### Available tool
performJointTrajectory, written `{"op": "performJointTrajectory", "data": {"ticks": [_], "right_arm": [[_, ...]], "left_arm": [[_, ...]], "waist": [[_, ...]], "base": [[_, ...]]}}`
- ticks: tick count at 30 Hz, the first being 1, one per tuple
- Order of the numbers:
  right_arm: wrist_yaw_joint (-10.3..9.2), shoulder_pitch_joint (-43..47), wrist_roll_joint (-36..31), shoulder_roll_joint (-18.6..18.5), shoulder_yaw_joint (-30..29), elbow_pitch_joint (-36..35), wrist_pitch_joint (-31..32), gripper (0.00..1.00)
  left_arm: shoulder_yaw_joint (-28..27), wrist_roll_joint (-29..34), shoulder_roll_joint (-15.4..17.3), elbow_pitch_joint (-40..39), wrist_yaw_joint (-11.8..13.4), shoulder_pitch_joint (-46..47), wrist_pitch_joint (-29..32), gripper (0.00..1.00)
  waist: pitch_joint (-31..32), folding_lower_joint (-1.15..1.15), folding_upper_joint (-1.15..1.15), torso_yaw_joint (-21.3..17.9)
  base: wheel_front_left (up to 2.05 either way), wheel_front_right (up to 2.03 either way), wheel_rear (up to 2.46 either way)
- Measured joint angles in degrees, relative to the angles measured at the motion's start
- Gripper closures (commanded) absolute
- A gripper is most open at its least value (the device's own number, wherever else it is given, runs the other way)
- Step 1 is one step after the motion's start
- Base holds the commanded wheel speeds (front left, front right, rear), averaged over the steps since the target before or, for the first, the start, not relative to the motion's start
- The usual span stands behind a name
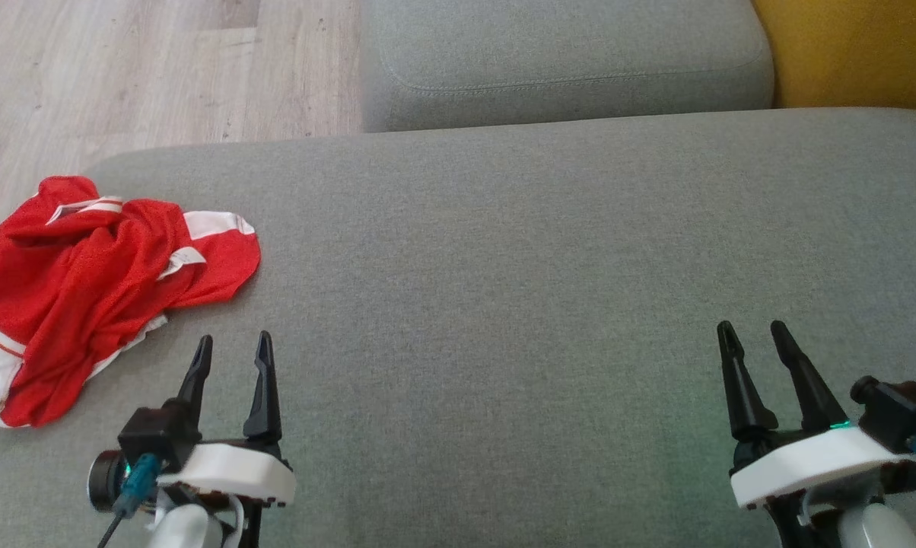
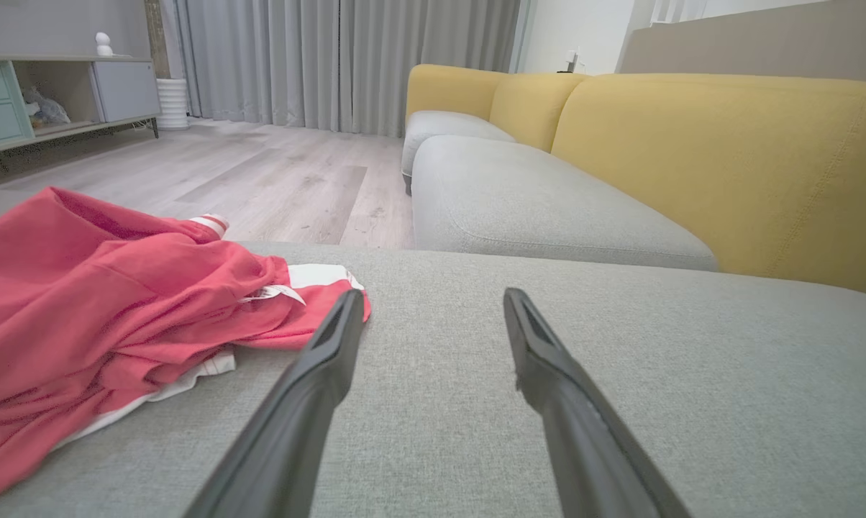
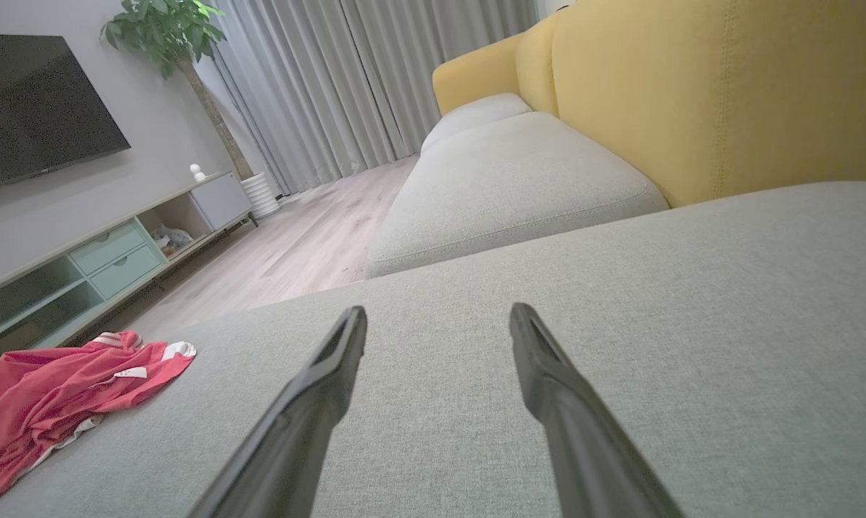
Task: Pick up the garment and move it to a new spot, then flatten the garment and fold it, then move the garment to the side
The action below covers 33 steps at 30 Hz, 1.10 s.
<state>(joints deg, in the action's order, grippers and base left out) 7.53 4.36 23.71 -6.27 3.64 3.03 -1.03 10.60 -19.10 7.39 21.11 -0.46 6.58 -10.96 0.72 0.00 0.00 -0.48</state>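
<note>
Two claws: the left claw [image 1: 234,340] and right claw [image 1: 751,327] are hovering low over the sofa seat [image 1: 504,266], each with its dark fingers standing apart and nothing between them.
Garment: the red garment [image 1: 100,281] is lying crumpled at the seat's left corner, just beside the left claw and well apart from the right claw; its outer edge is reaching the seat's rim.
Step in hand: the pick-up is, by the look of it, not yet begun; the left claw is sitting nearest the heap.
Doing it well: the robot is probably best served by aiming at a raised ridge of cloth rather than a flat patch, pinching one thick fold, and lifting straight up before carrying toward the bare middle of the seat, so no hem is dragging.
Risk: a shallow pinch is likely to be slipping off such thin cloth.
Cloth: the fabric is looking light and limp, red with white bands, bunching in soft folds.
Seat: the grey woven upholstery is looking matte, firm and gently rounded at its edges.
Surroundings: a second grey cushion [image 1: 564,61], a yellow backrest [image 1: 853,53] and pale wood-look floor [image 1: 123,76] are lying beyond.
</note>
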Motion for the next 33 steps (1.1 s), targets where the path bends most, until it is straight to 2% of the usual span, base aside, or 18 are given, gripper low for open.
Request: {"op": "performJointTrajectory", "data": {"ticks": [20,33], "right_arm": [[0.0,1.5,-9.6,0.5,-0.1,-1.8,-0.5,0.0],[0.0,1.5,-7.6,1.7,-0.7,-1.7,-0.5,0.0]], "left_arm": [[0.5,8.8,1.0,1.1,1.1,0.0,-0.5,0.0],[0.1,7.0,1.0,1.2,1.3,0.0,0.3,0.0]], "waist": [[0.0,0.0,0.0,0.0],[-0.2,0.0,0.0,-0.2]], "base": [[0.0,0.0,0.0],[0.0,0.0,0.0]]}}
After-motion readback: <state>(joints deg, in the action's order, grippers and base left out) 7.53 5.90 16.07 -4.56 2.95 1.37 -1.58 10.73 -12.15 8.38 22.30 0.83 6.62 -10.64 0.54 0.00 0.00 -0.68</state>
